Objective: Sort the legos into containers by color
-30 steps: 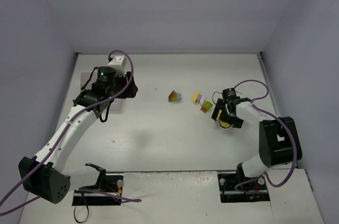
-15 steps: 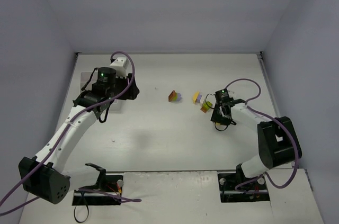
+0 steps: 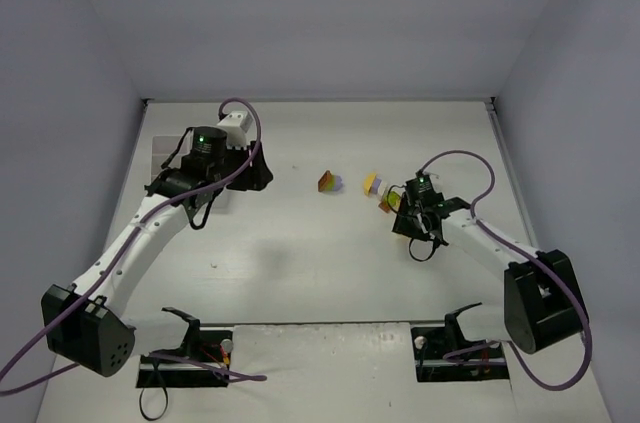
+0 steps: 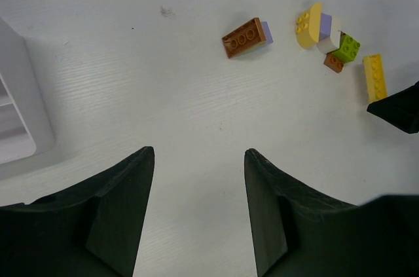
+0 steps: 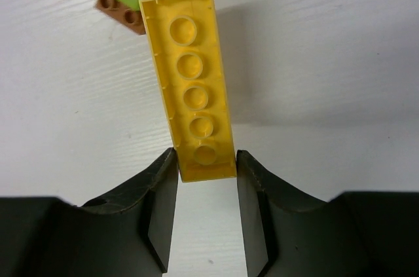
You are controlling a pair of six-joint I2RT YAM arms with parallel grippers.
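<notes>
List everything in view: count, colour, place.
long yellow brick: 1, yellow, in right claw
green brick: 1, lime, next to it
small brown brick: 1, brown, beside green brick
rounded yellow piece: 1, yellow, same cluster
lilac piece: 1, lilac-white, same cluster
wide brown brick: 1, brown, mid-table
lilac brick: 1, lilac, against it
tray: 1, white, far left
left claw: 1, black, open, empty
right claw: 1, black, gripping long yellow brick

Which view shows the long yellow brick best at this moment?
Right wrist: the long yellow brick fills the frame, one end clamped in the right gripper. Left wrist shows it small near the right edge; top external hardly shows it by the gripper.
</notes>
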